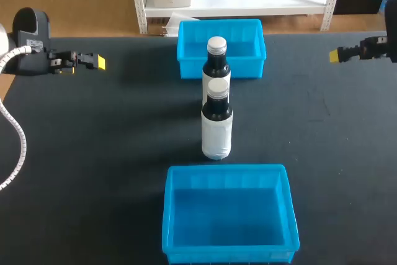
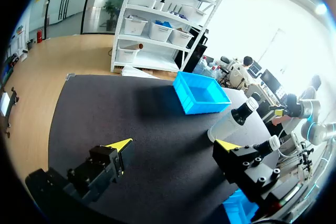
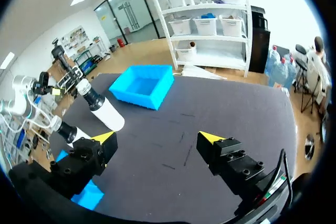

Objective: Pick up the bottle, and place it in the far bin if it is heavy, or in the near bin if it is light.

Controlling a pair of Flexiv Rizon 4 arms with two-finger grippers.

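Head view: bottles between bins, parted grippers seemingly at table sides.

no readable txt, nos. or signs anywhere. near bottle has a white wrap label round its lower body, looks blank from the head view. far bottle has the same kind of label, mostly hidden behind the near one. small pale sticker on left arm's wrist block, too small to read.
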